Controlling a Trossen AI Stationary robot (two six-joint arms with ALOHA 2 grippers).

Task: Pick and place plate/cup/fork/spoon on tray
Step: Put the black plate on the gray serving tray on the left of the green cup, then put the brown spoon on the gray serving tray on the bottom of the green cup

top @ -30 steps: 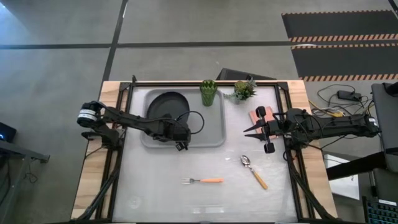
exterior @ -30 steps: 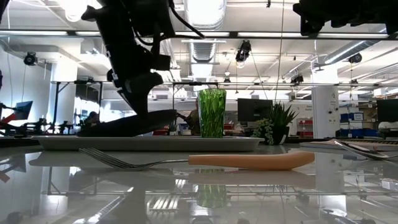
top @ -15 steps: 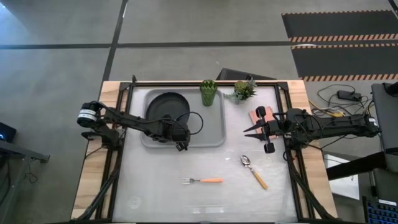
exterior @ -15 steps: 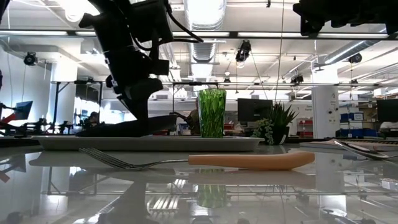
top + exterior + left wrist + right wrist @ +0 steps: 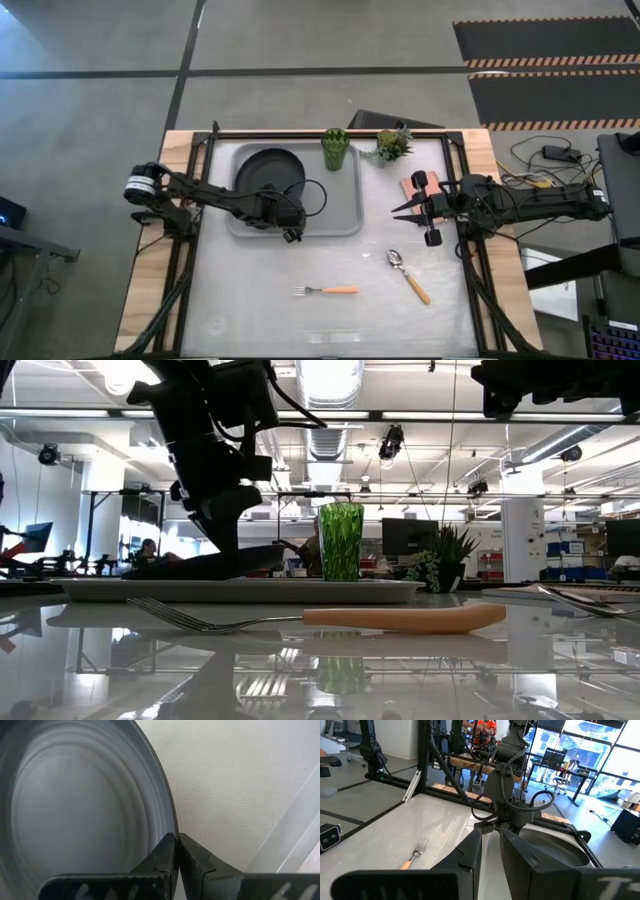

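Observation:
The black plate (image 5: pixel 268 170) lies in the left half of the grey tray (image 5: pixel 340 215). In the low view the plate (image 5: pixel 200 566) is tilted, its left part on the tray and its right rim a little raised. My left gripper (image 5: pixel 283 207) is shut on the plate's rim. The green cup (image 5: pixel 335 148) stands upright in the tray's far right corner. The fork (image 5: pixel 325 290) and the spoon (image 5: pixel 408 275) lie flat on the table, nearer the near edge. My right gripper (image 5: pixel 393 210) hovers right of the tray, open by a narrow gap and empty. My left gripper pinches the plate's raised rim (image 5: pixel 172 826) at its near right side. One finger is inside the plate and one outside. The fingers come from above, pointing down. The held side of the plate is slightly raised; the opposite side rests on the tray.
A small potted plant (image 5: pixel 392 145) stands at the far edge, right of the cup. A flat pink rectangle (image 5: pixel 412 188) lies under my right arm. Black frame rails run along the table's left, right and far sides.
My left gripper has gone slightly down with the plate's rim. The raised side of the plate has sunk closer to the tray. In the last half second nothing has moved.

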